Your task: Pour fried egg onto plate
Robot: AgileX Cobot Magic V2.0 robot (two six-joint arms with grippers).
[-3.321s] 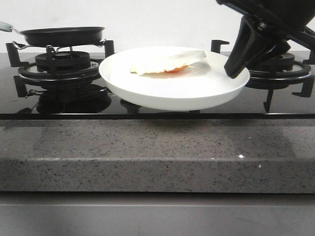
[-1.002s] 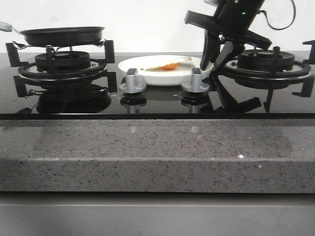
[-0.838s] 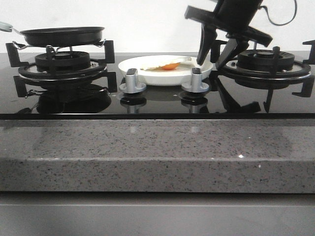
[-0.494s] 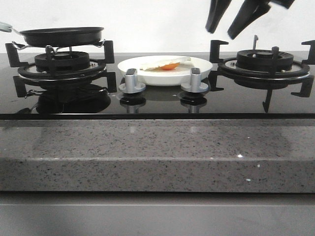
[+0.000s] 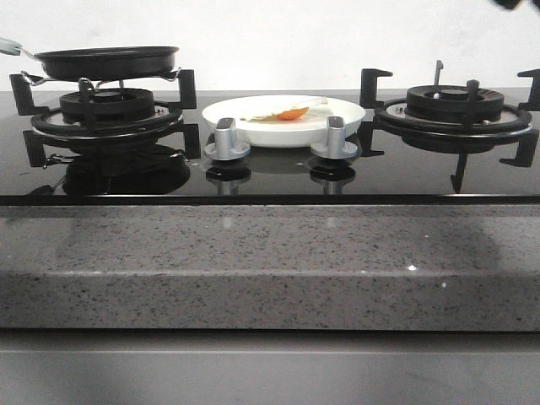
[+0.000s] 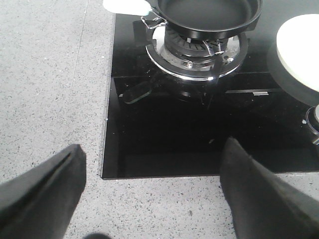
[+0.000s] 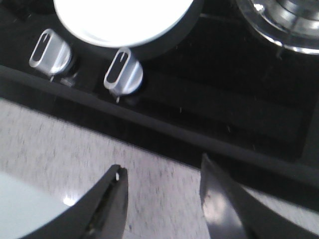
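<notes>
The white plate (image 5: 278,135) rests on the black glass hob between the two burners. On it lies the fried egg (image 5: 289,110), white with an orange yolk. The black frying pan (image 5: 106,61) sits on the left burner, and its inside looks bare in the left wrist view. My left gripper (image 6: 149,167) hangs open over the granite counter in front of the hob, with nothing between its fingers (image 6: 45,194). My right gripper (image 7: 162,177) is open and holds nothing, high above the counter in front of the plate (image 7: 124,20). In the front view only a dark tip shows at the top right corner.
Two silver knobs (image 5: 226,139) (image 5: 335,137) stand just in front of the plate. The right burner (image 5: 456,105) has raised black pan supports. The pan (image 6: 204,12) has a pale handle (image 6: 124,6) pointing left. A speckled granite counter (image 5: 270,261) runs along the front.
My right gripper held the plate in the air, set it on the hob, opened and rose up and right, almost out of the front view. The plate and egg stay put.
</notes>
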